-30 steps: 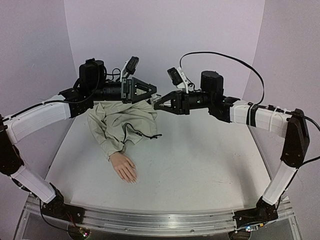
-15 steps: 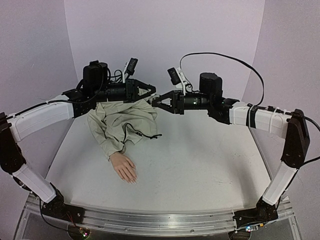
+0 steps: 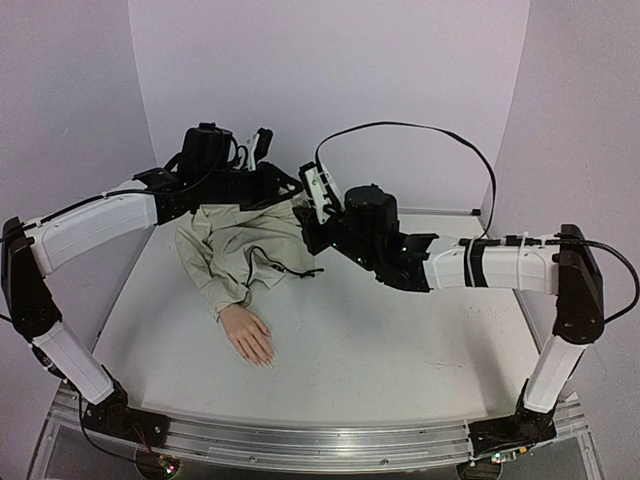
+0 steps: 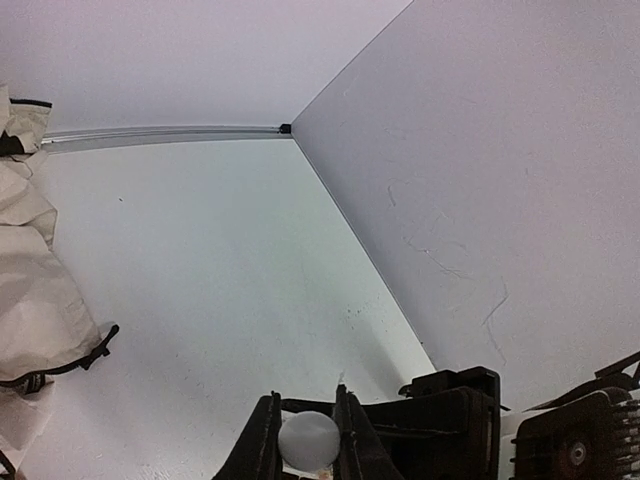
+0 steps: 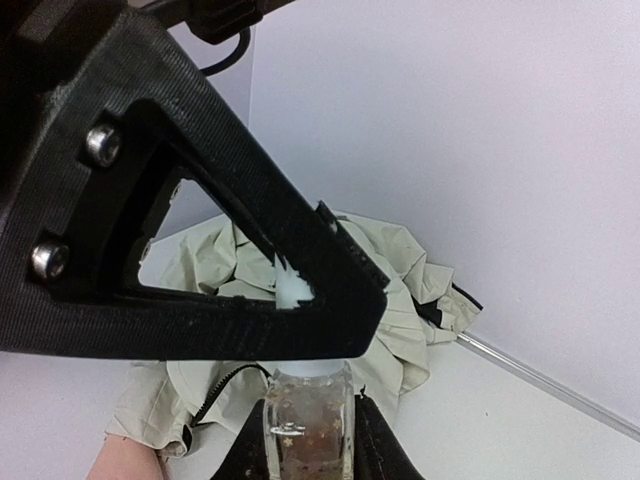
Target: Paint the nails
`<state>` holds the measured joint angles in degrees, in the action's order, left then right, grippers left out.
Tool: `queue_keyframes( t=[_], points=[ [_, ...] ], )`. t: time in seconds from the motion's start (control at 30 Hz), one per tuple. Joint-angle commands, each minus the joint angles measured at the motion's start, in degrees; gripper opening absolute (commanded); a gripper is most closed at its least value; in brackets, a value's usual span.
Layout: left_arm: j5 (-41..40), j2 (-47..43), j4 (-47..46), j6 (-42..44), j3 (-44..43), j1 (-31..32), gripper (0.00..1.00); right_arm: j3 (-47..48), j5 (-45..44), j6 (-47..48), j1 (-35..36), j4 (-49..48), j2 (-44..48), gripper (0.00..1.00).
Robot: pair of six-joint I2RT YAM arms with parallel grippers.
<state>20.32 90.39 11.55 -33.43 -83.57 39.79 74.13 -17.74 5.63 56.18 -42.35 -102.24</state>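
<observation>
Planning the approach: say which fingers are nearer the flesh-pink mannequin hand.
Right, narrowly. Both are over the crumpled beige jacket, well behind the flesh-pink mannequin hand; right fingers lower, left fingers just above.

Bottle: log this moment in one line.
left hand: shut on white cap | right hand: shut on glass bottle | mannequin hand: on table, not reached

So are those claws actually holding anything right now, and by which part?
Yes: the right gripper clamps the small glass bottle by its body, and the left gripper pinches its white cap.
</observation>
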Motion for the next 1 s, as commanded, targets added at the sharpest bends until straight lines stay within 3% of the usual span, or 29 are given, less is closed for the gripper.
queue_keyframes(
  t=[0.0,0.07,0.23,0.33,0.43,0.63,0.8,0.97],
  points=[
    [3.9,-2.2,1.5,-1.6,-2.6,1.1,0.06,2.1,3.9,-0.3,-2.3,-4.1,2.7,0.00],
    [4.5,-3.0,1.5,-1.5,-2.2,1.0,0.18,1.2,14.9,-2.8,-4.0,-2.0,4.9,0.00],
    [7.0,-5.1,1.1,0.3,-1.7,0.8,0.61,-1.4,38.2,-11.1,-9.2,0.5,9.5,0.00],
    [10.1,-6.4,-1.4,-0.3,-0.3,0.3,0.75,-1.5,49.4,-15.4,-11.8,1.1,10.8,0.00],
    [15.2,-7.7,-7.1,-1.8,2.9,0.0,0.83,-1.3,62.4,-20.0,-14.8,0.6,11.2,0.00],
    [22.9,-9.0,-19.4,-4.8,7.0,0.1,0.83,3.8,81.8,-26.0,-15.6,-0.5,7.6,0.00],
    [23.9,-8.6,-21.1,-4.0,6.3,0.8,0.73,4.5,83.4,-27.6,-15.6,-2.2,6.3,0.00],
    [23.3,-8.3,-21.1,-3.1,5.7,1.8,0.52,4.7,83.1,-29.0,-15.6,-4.1,5.2,0.00]
  ],
)
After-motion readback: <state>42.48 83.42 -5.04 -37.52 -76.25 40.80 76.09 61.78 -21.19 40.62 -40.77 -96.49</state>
